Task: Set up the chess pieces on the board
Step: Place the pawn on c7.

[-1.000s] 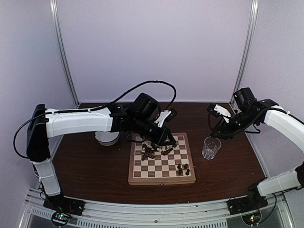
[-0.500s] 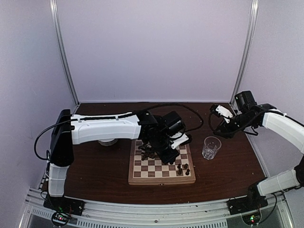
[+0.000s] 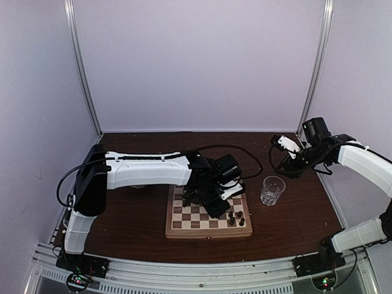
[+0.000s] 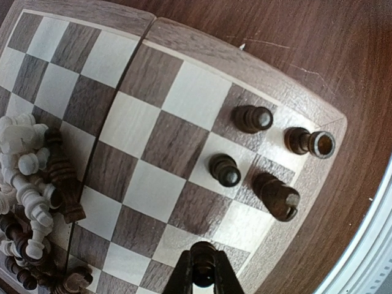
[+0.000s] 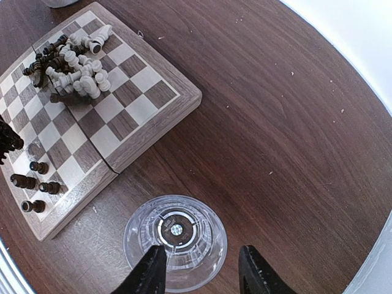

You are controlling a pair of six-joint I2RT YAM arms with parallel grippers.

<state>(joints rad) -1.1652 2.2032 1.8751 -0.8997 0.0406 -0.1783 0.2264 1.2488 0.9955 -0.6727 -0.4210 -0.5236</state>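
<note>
The board lies mid-table. A loose heap of dark and cream chess pieces covers its far left squares and shows again in the right wrist view. Several dark pieces stand upright in the near right corner. My left gripper hangs over the squares beside them, shut on one dark piece held upright between its fingers. My right gripper is open and holds nothing. It hovers off the board over the table at the far right.
A clear drinking glass stands upright on the table right of the board, just left and in front of the right gripper's fingers. The left arm stretches across the table's left half. The enclosure's walls stand close behind and on both sides.
The left arm has swung from the heap at the far left of the board toward the near right corner, staying shut. The right gripper has pulled back slightly, still open.
</note>
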